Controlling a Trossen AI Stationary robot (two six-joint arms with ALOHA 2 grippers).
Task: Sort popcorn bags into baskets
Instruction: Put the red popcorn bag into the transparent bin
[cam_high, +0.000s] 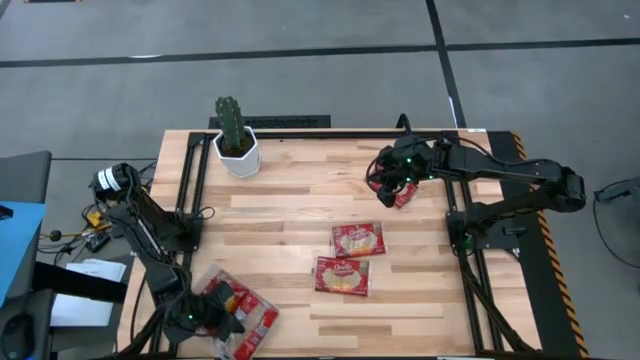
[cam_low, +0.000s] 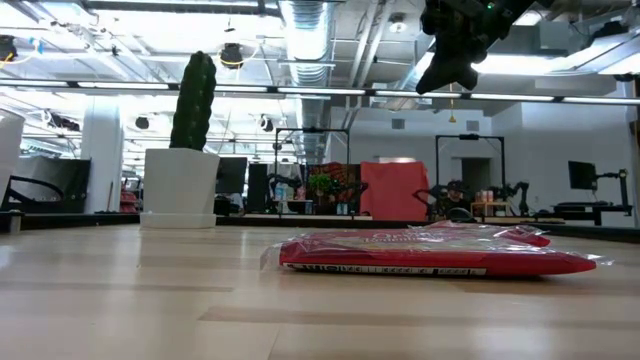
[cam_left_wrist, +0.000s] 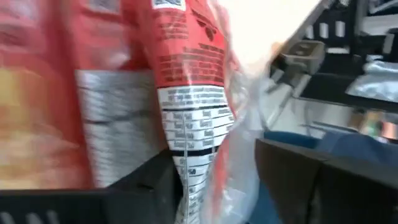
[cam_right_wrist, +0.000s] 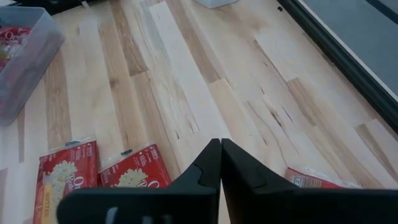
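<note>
My left gripper (cam_high: 207, 320) is at the table's near left corner, over the clear tray (cam_high: 262, 322) that holds several red popcorn bags (cam_high: 240, 298). It is partly open around a red bag (cam_left_wrist: 186, 68). My right gripper (cam_right_wrist: 219, 152) is shut and empty, raised high above the table (cam_low: 448, 55) at the far right. One red bag (cam_high: 406, 196) lies flat just beneath it and also shows in the right wrist view (cam_right_wrist: 318, 179). Two more bags (cam_high: 358, 240) (cam_high: 342, 276) lie flat mid-table. My left gripper has the bag's end with the white printed panel (cam_left_wrist: 189, 155) between its two fingers (cam_left_wrist: 149, 183). The bag stands edge-on between them, with its crumpled clear wrap (cam_left_wrist: 239, 168) toward the other finger. Whether the bag's far end rests in the tray does not show.
A white pot with a green cactus (cam_high: 236, 148) stands at the far left of the table. The black frame rails (cam_high: 465, 200) run along the table's sides. Bare wood lies between the cactus pot and the two middle bags.
</note>
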